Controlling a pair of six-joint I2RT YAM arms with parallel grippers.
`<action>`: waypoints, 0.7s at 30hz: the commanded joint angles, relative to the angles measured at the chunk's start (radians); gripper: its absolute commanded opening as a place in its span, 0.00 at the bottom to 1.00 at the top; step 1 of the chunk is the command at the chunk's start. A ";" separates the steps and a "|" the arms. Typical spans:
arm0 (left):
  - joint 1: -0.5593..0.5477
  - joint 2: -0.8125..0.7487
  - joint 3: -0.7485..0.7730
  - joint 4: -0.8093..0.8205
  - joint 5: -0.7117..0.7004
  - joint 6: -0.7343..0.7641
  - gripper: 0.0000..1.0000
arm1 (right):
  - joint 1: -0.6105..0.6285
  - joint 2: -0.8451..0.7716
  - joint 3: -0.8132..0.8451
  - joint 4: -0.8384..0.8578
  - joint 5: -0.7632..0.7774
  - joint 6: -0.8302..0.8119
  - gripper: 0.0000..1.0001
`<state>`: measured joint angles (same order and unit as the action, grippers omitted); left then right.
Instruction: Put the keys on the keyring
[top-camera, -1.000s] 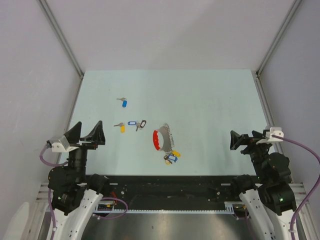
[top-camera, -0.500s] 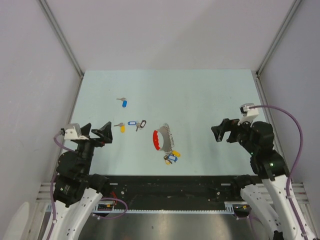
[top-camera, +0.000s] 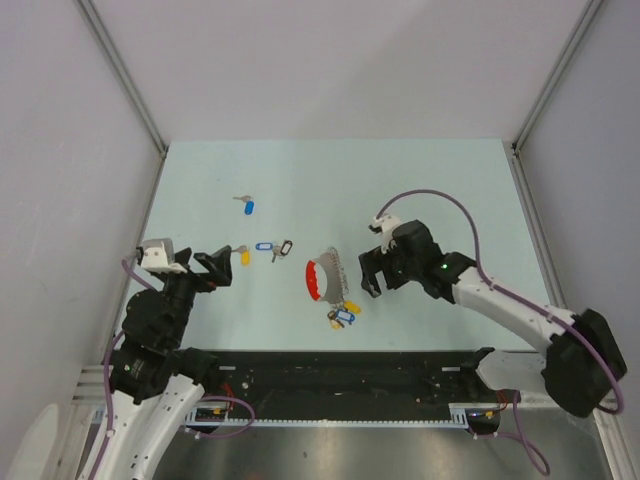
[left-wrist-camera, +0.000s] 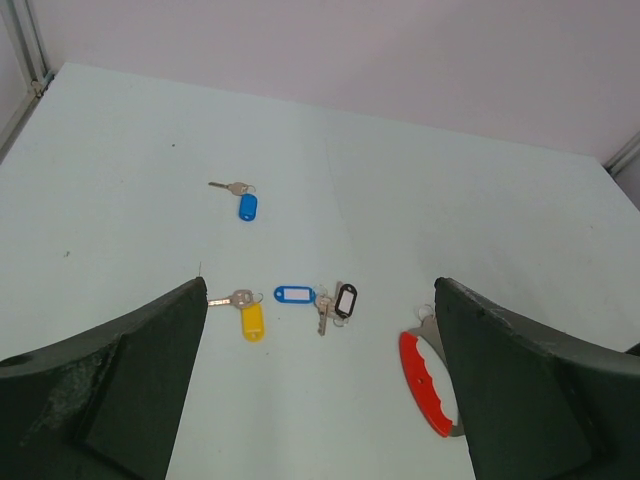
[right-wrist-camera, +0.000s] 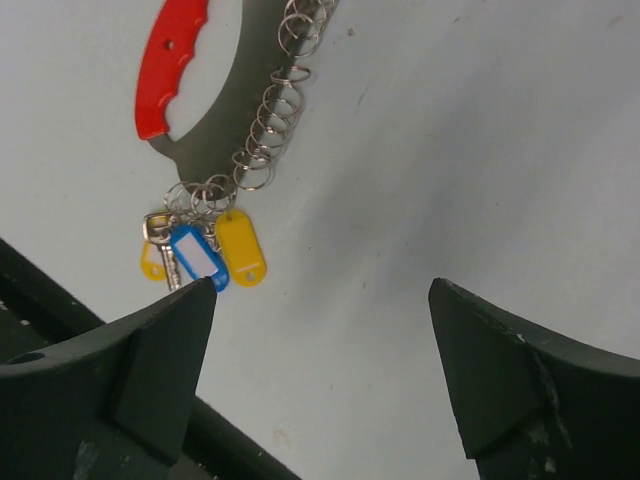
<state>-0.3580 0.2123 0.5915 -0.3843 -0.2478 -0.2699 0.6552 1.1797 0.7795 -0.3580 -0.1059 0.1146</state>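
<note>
We see the right claw (top-camera: 368, 273) has swung in from the right edge of the bench (top-camera: 450, 190) and now hangs just beside the keyring (top-camera: 322, 276). The left claw (top-camera: 211, 267) has crept a little closer to the yellow-tagged key (top-camera: 243, 256).

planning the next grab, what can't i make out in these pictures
- Left wrist: keyring half hidden behind a finger; its hung keys unseen.
- Right wrist: keyring's upper part cut by the top edge; one yellow tag mostly behind the blue tag.
- Top: loose keys too small to read teeth or ring holes.
</note>
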 joint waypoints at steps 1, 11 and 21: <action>-0.004 0.018 0.041 0.012 0.013 0.001 1.00 | 0.061 0.155 0.059 0.143 0.052 -0.070 0.91; -0.012 0.027 0.039 0.013 -0.010 0.032 1.00 | 0.175 0.405 0.118 0.243 0.041 -0.076 0.64; -0.030 0.016 0.037 0.016 -0.016 0.043 1.00 | 0.343 0.518 0.191 0.254 0.156 0.017 0.63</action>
<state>-0.3771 0.2272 0.5930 -0.3843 -0.2584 -0.2508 0.9340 1.6665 0.8921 -0.1467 -0.0334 0.0792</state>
